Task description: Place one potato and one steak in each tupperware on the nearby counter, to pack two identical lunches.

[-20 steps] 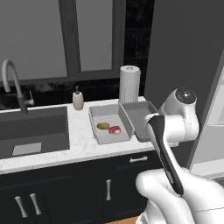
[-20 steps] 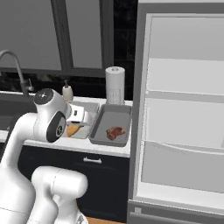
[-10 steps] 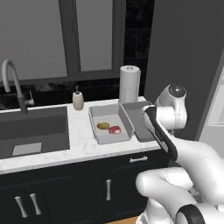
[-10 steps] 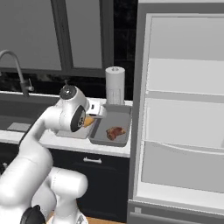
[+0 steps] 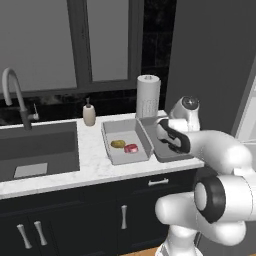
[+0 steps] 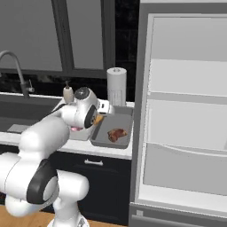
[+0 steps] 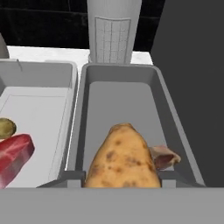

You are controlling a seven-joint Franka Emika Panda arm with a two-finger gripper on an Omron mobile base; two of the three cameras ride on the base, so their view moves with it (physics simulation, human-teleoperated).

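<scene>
Two grey tupperwares stand side by side on the white counter (image 5: 95, 167). The left tupperware (image 5: 111, 150) holds a small potato (image 5: 118, 144) and a red steak (image 5: 131, 148). A brown steak (image 6: 116, 134) lies in the right tupperware (image 6: 111, 124). My gripper (image 7: 122, 177) hangs over the near end of the right tupperware (image 7: 127, 100), shut on a large golden potato (image 7: 122, 157). That potato half hides the steak (image 7: 166, 156) behind it. From the right base, the held potato (image 6: 98, 119) peeks out beside the hand.
A paper towel roll (image 5: 148, 95) stands right behind the tupperwares. A soap dispenser (image 5: 89, 114), the dark sink (image 5: 35, 150) and its faucet (image 5: 12, 95) lie to the left. An open fridge (image 6: 186, 119) rises just right of the counter's end.
The arm has swung forward and lower, carrying the potato over the right tupperware. The tupperwares and their food have not moved.
</scene>
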